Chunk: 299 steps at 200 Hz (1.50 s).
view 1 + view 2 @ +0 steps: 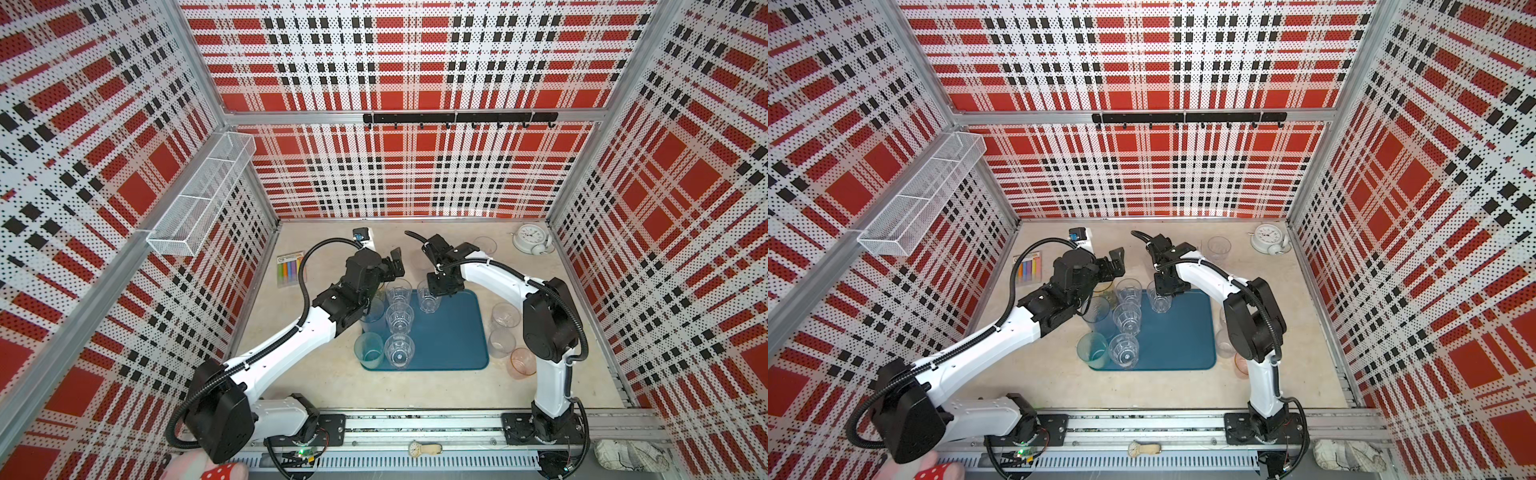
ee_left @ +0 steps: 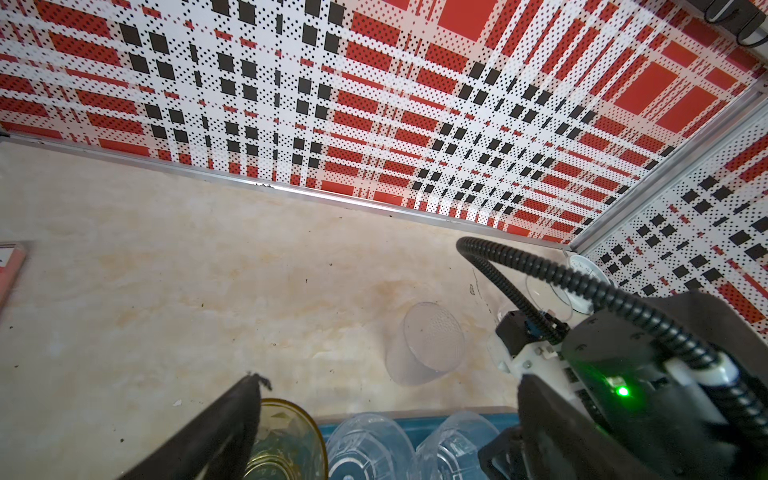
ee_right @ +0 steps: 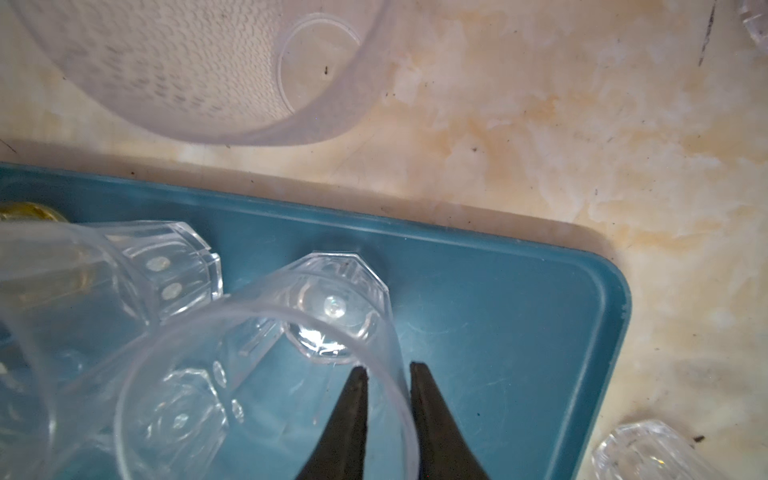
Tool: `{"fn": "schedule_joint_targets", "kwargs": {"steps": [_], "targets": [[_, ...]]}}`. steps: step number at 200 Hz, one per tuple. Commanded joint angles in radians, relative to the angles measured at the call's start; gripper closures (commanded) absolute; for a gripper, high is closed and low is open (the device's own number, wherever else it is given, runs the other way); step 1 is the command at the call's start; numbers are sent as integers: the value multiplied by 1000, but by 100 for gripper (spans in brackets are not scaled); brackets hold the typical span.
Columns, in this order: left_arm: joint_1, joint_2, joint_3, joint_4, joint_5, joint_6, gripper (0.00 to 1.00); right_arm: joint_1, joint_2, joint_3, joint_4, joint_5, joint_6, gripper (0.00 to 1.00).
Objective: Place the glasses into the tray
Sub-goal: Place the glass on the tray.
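The teal tray (image 1: 449,332) (image 1: 1179,332) lies mid-table and holds several upright glasses: clear faceted ones (image 1: 399,318), a mint-green one (image 1: 369,351) and a blue-grey one (image 1: 372,309). My right gripper (image 1: 436,293) (image 3: 388,368) hangs over the tray's far edge. Its fingers are slightly apart, astride the rim of a clear glass (image 3: 332,307) that stands on the tray (image 3: 498,311). My left gripper (image 1: 397,266) (image 2: 388,395) is wide open above an amber glass (image 2: 286,440) and two clear glasses. Other glasses (image 1: 505,316), one of them pink (image 1: 523,362), stand right of the tray.
A frosted glass (image 2: 428,345) (image 3: 187,70) stands just beyond the tray's far edge, another (image 1: 485,245) near the white alarm clock (image 1: 532,239). A marker pack (image 1: 291,268) lies far left. A wire-mesh basket (image 1: 199,195) hangs on the left wall.
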Motion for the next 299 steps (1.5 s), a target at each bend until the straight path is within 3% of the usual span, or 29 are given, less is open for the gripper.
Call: {"fn": "schedule_joint_targets", "kwargs": {"steps": [1,142,206,299], "targets": [[-4,7,-4,19,0,4,2,6,8,17,20,-22,15,75],[-8,2,-13,19,1,-4,2,-13,-19,-15,116,-92,97,76],[-36,47,28,21,9,14,2,-113,-175,-32,115,-133,95,65],[-232,282,149,14,65,5,2,-356,-317,-246,290,-260,171,43]]}}
